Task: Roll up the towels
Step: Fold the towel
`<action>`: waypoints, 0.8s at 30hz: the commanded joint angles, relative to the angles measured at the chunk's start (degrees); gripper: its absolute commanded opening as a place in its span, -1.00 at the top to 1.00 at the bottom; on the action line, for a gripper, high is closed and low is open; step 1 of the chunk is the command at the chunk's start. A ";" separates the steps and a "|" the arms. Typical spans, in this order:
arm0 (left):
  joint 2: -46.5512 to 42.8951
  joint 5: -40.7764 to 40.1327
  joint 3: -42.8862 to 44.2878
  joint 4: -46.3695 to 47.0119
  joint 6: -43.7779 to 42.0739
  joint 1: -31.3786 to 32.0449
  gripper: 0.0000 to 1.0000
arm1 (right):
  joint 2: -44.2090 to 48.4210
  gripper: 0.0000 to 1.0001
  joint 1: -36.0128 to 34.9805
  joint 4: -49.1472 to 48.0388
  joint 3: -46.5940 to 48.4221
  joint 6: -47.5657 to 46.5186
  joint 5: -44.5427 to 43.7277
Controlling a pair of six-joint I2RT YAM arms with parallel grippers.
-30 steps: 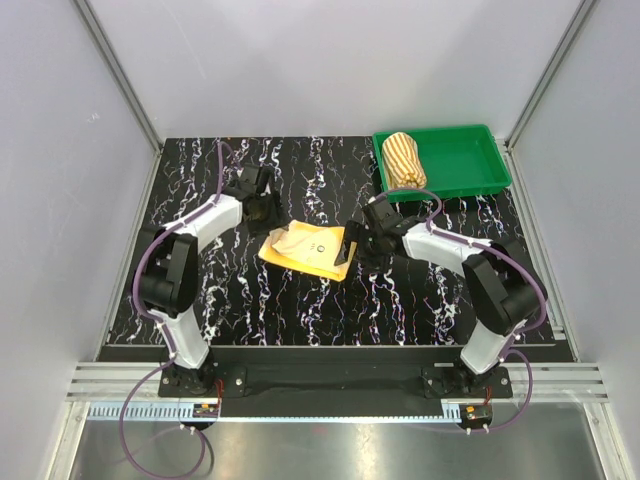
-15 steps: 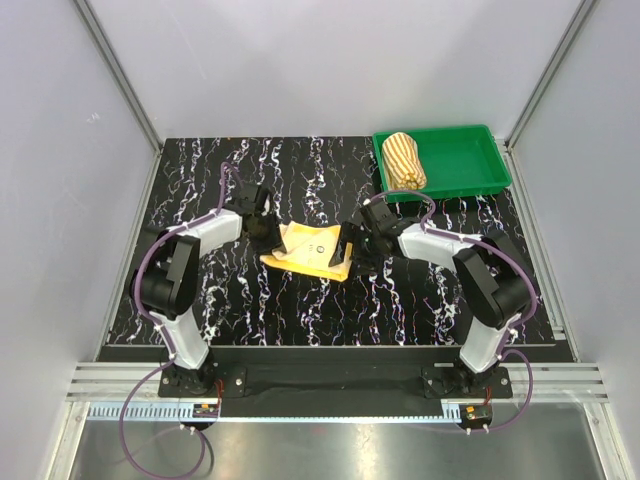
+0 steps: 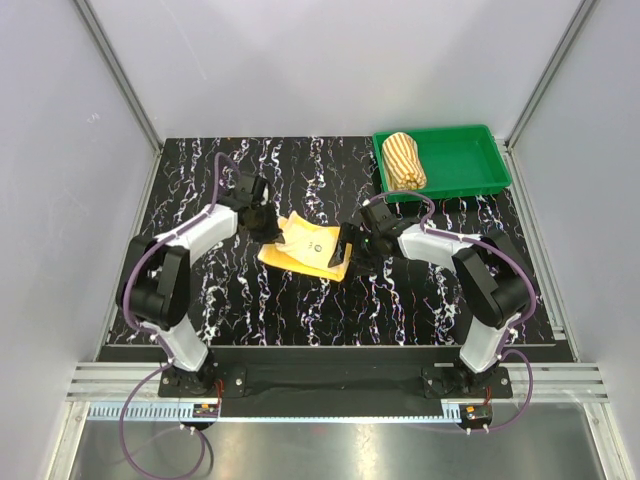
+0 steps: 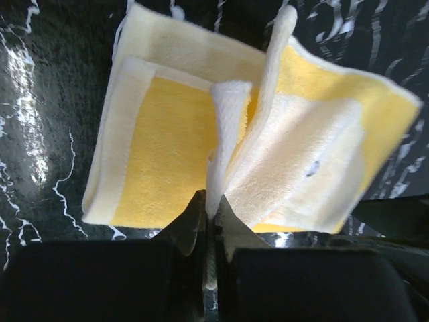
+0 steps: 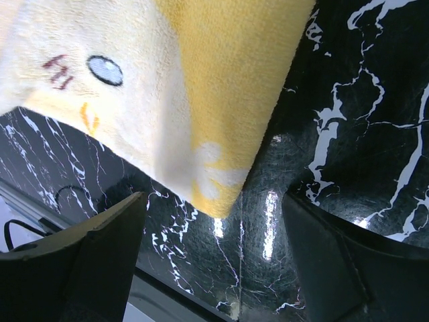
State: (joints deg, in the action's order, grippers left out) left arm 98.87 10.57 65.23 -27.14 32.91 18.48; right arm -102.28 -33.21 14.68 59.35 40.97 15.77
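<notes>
**Operator:** Where is the yellow one?

**Spotter:** Your small, soft yellow towel (image 3: 308, 245) lies on the black marble-patterned table (image 3: 300, 310), left of the shallow green plastic tray (image 3: 465, 160) and nearer the arm bases than it. It is loosely folded, with the pale underside turned up in places.

**Operator:** And the left side?

**Spotter:** Your left gripper (image 4: 211, 215) is at the towel edge farthest from the tray. Its jaws are pressed together on a raised fold of the cloth, which stands up as a thin ridge between them. The rest of the yellow towel (image 4: 268, 154) spreads out flat beyond the fingertips.

**Operator:** The right?

**Spotter:** Your right gripper (image 5: 213, 201) is at the towel edge facing the tray, with its jaws spread wide. A corner of the yellow towel (image 5: 167, 80), printed with a pale flower shape, points into the gap between the fingers. You cannot tell whether either finger touches it.

**Operator:** The other towel?

**Spotter:** Your orange-and-cream striped towel (image 3: 404, 160) lies rolled up in the left end of the tray, well apart from both grippers.
</notes>
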 commanded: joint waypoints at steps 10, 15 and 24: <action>-10.19 -2.56 3.41 -5.99 1.20 -0.02 1.00 | -3.10 -0.70 -0.10 -3.25 -2.31 0.07 1.37; -9.66 -3.54 1.04 -5.47 1.28 -0.02 0.89 | -3.10 -0.70 -0.10 -2.99 -2.49 -0.10 1.19; -4.83 -7.67 -7.13 -0.82 0.32 -4.50 -0.96 | -1.70 -0.71 -0.10 -1.15 -3.01 -1.07 0.84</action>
State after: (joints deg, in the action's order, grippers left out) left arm 92.55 5.65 60.07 -30.70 33.39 16.67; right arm -103.18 -33.21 10.28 58.43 41.41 18.31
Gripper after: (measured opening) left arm 0.915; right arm 0.852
